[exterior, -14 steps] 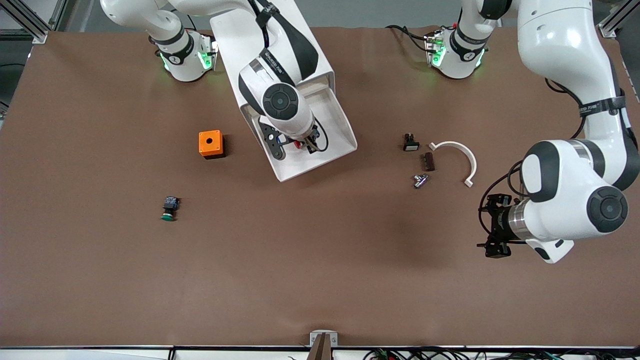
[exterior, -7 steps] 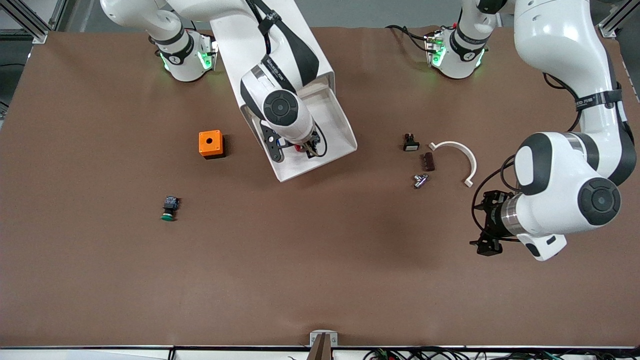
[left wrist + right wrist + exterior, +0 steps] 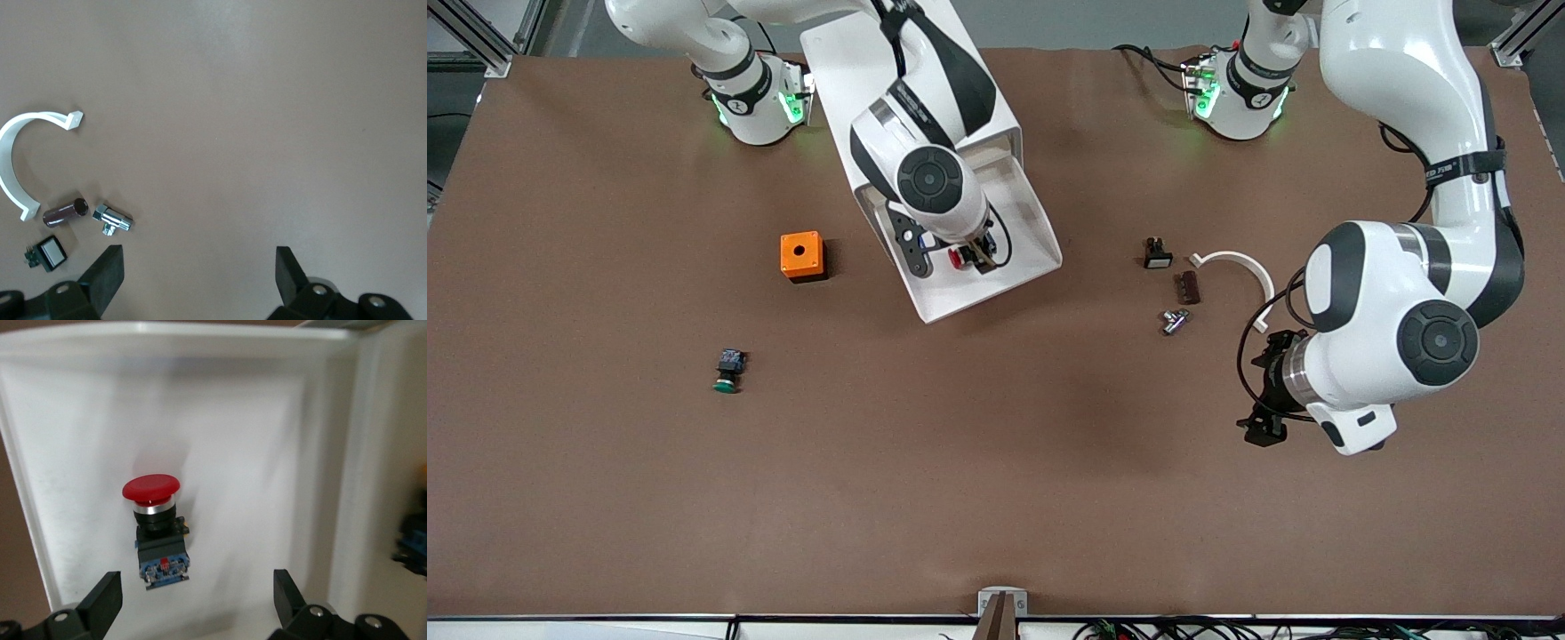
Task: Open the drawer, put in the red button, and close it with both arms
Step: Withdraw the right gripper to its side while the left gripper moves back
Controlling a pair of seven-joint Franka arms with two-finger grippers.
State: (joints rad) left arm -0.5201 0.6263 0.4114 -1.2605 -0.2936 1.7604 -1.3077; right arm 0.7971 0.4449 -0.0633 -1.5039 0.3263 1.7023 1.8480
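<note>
The white drawer (image 3: 1005, 283) stands pulled out toward the front camera, and the red button (image 3: 955, 259) lies on its side inside. In the right wrist view the red button (image 3: 155, 520) rests on the drawer floor (image 3: 253, 453), red cap away from the fingers. My right gripper (image 3: 195, 600) hovers just above it, open, touching nothing; the front view shows the right gripper (image 3: 966, 252) over the drawer. My left gripper (image 3: 1263, 418) hangs open over bare table toward the left arm's end, and the left wrist view shows that left gripper (image 3: 199, 273) with nothing between its fingers.
An orange box (image 3: 801, 256) sits beside the drawer toward the right arm's end, with a green-capped switch (image 3: 727, 371) nearer the front camera. Near the left arm lie a white curved clip (image 3: 1240, 276), a dark cylinder (image 3: 1188, 287), a chrome fitting (image 3: 1174, 320) and a small black switch (image 3: 1157, 253).
My right gripper has opened and let go of the red button, which now lies on the drawer floor. The left arm has swung toward the table's middle.
</note>
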